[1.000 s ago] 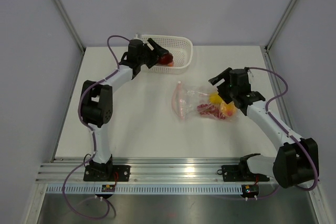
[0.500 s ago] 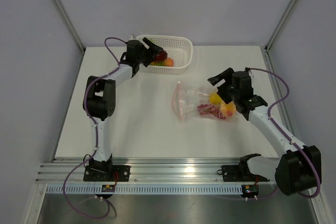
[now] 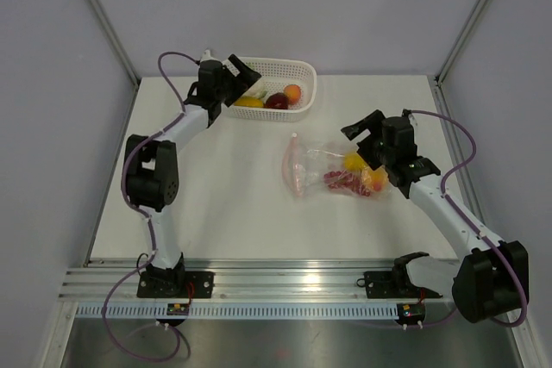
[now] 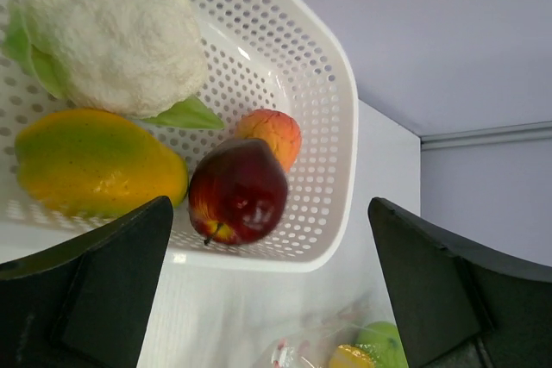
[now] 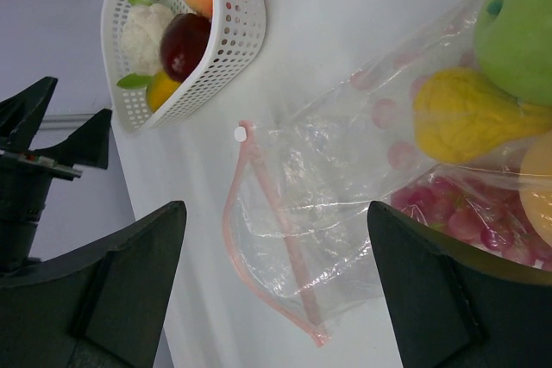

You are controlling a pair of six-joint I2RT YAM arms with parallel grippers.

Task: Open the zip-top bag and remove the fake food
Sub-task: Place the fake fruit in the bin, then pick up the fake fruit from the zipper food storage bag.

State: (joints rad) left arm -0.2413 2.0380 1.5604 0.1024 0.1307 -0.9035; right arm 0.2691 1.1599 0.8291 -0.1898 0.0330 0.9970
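the zip-top bag (image 3: 321, 168) lies crosswise, pink mouth toward the left; left gripper (image 3: 244, 77) and right gripper (image 3: 361, 145) both gape, empty.

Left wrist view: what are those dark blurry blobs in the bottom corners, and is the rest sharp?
Left wrist view: those are fingers of the left gripper, too close to focus; the basket and the fake food are sharp. Right wrist view: the right gripper blurs likewise, and the zip-top bag shows faint sheen. Top external view: even light, soft shadows.
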